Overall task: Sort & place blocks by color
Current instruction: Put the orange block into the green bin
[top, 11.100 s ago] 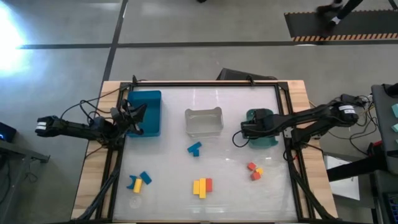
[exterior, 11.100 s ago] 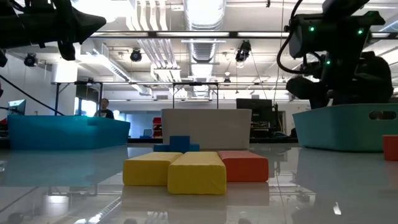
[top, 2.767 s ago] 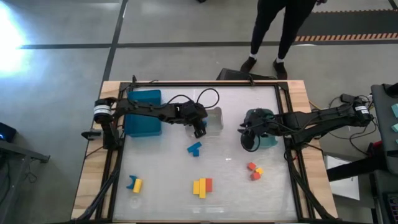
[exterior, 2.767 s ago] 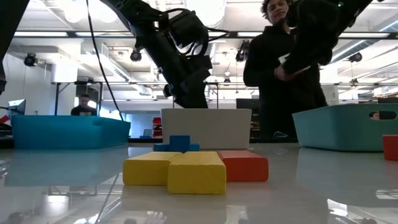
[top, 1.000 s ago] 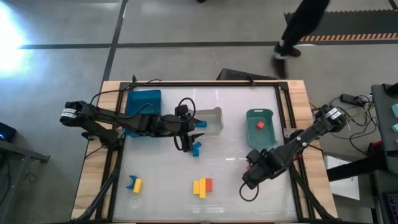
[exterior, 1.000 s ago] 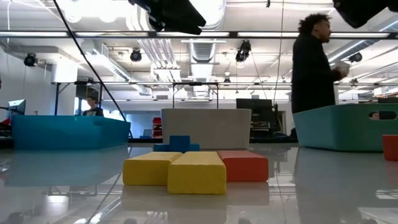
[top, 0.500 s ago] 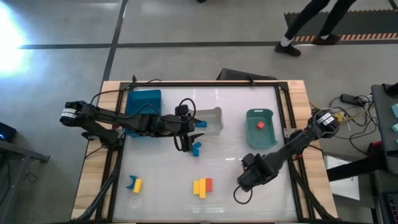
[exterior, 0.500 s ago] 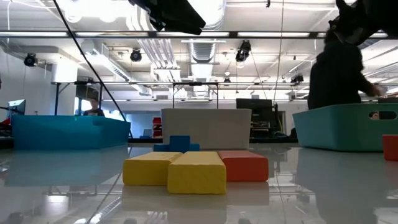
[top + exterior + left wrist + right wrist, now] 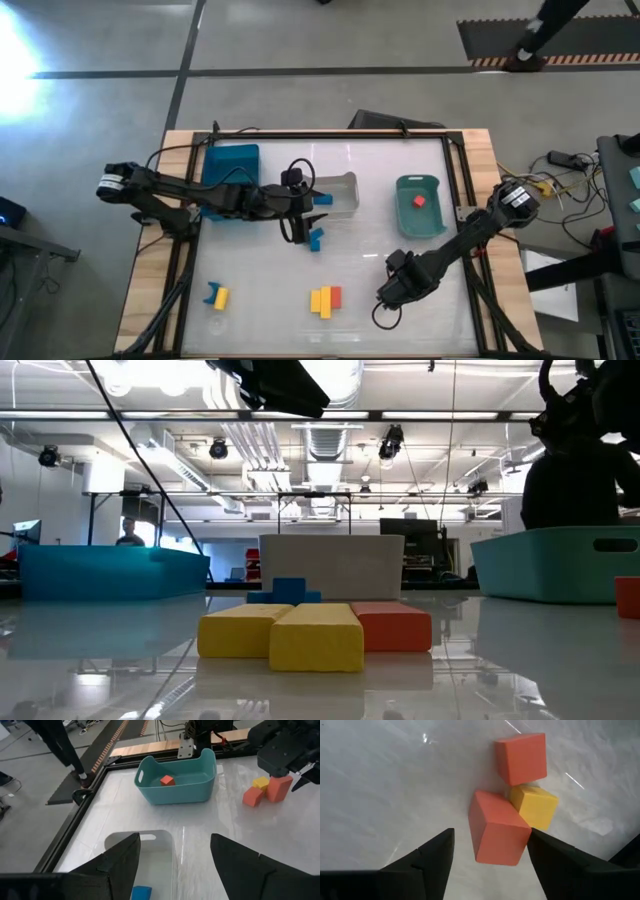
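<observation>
The table had a glossy white top edged by a dark frame on pale wooden boards, and it stood on a smooth grey concrete floor crossed by dark seams. A strong glare whitened the floor at the far left. A dark mat with an orange-and-black striped edge lay beyond the table, and a person's legs crossed it. Cables trailed off to the right. From table height the room opened into a large hall with white ceiling ducts, hung lamps and rows of desks; a small figure, perhaps seated, showed far back.
</observation>
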